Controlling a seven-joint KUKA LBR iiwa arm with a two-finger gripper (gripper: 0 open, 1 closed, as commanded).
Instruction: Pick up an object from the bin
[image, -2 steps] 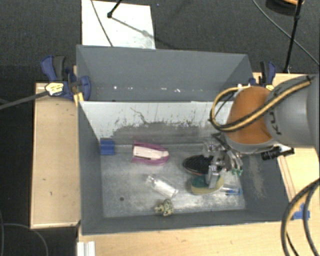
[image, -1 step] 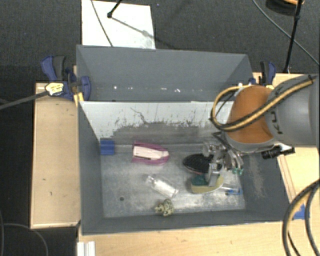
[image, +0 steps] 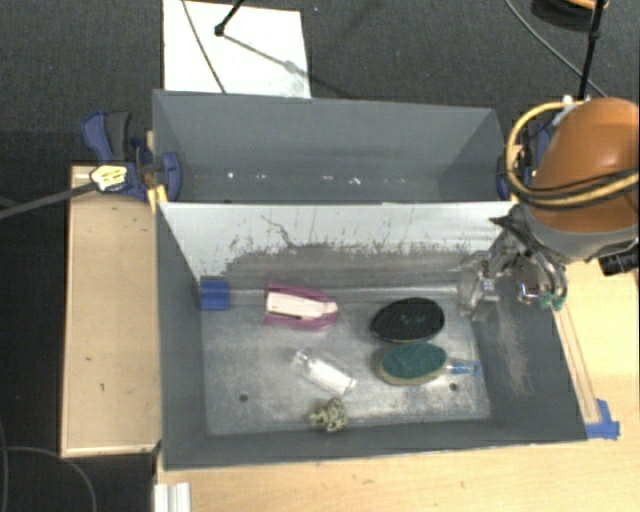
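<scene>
Grey hand (image: 488, 287) indistinct against bin wall (image: 522, 362), near black disc (image: 407, 320).

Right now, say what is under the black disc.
Grey bin floor shows around the black disc; the teal disc lies just in front. Anything beneath it is covered.

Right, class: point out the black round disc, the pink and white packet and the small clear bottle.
black round disc (image: 407, 320), camera view, its middle.
pink and white packet (image: 298, 306), camera view, its middle.
small clear bottle (image: 325, 373), camera view, its body.
</scene>
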